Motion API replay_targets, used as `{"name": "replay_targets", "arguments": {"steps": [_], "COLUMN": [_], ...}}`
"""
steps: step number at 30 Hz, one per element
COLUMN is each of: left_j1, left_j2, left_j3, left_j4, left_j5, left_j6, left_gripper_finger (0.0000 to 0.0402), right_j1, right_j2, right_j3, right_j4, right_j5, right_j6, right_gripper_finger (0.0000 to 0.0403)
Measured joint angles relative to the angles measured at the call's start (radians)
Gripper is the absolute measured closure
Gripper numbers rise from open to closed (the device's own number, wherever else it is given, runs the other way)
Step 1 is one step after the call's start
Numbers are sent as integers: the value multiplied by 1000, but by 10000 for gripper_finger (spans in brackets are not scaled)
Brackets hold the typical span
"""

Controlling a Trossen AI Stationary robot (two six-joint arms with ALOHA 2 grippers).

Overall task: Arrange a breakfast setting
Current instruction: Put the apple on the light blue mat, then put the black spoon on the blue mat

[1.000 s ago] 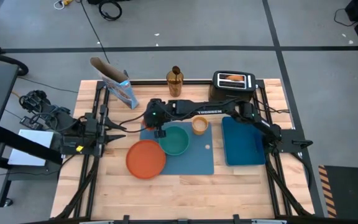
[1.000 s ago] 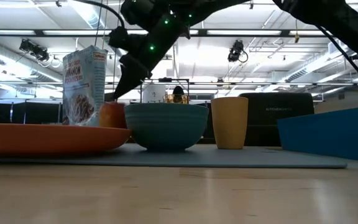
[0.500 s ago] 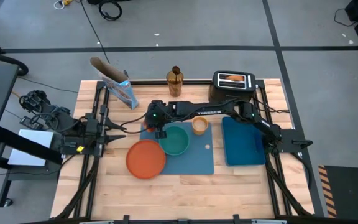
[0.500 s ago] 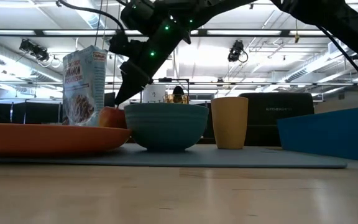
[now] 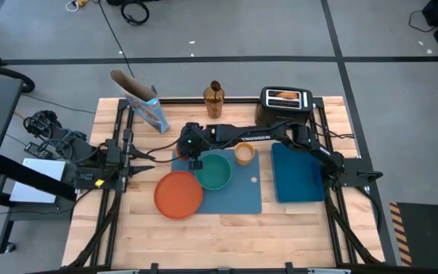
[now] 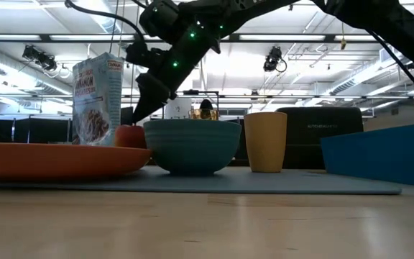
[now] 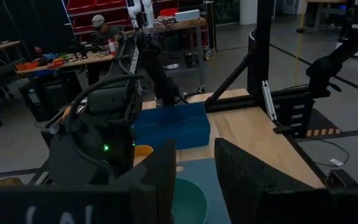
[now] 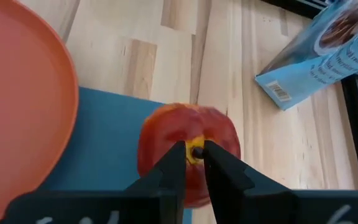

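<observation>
My right gripper (image 8: pixel 192 163) reaches across the table to the far left corner of the blue placemat (image 5: pixel 234 194) and is opening at the red apple (image 8: pixel 188 155), which also shows in the low view (image 6: pixel 129 135) behind the orange plate (image 5: pixel 179 194). The teal bowl (image 5: pixel 216 172) and the orange cup (image 5: pixel 243 153) stand on the placemat. The blue cereal box (image 5: pixel 147 108) stands at the far left. Toast sits in the toaster (image 5: pixel 286 97). I cannot make out the spoon. My left gripper (image 7: pixel 194 177) waits open at the table's left edge. My right gripper is parting its two fingertips on either side of the apple's stem (image 8: pixel 196 152), at the top of the apple. The fingers come from above, slanting down. The apple is upright below them; the plate hides its underside in the low view, so I cannot tell whether it rests on the placemat.
A blue bin (image 5: pixel 296 173) lies right of the placemat. An amber glass (image 5: pixel 214 99) stands at the far edge beside the black toaster. Bare wood shows along the near edge (image 5: pixel 219 236).
My right gripper has sunk a little toward the table with the apple, which sits lower behind the plate than a second ago.
</observation>
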Motion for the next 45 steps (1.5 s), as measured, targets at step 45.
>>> {"name": "replay_targets", "arguments": {"steps": [45], "left_j1": [0], "left_j2": [14], "left_j3": [-1], "left_j4": [-83], "left_j5": [1], "left_j6": [-77], "left_gripper_finger": [283], "right_j1": [-137], "right_j2": [-406], "right_j3": [8], "right_j4": [-253], "right_j5": [292], "right_j6": [251], "right_gripper_finger": [214]}}
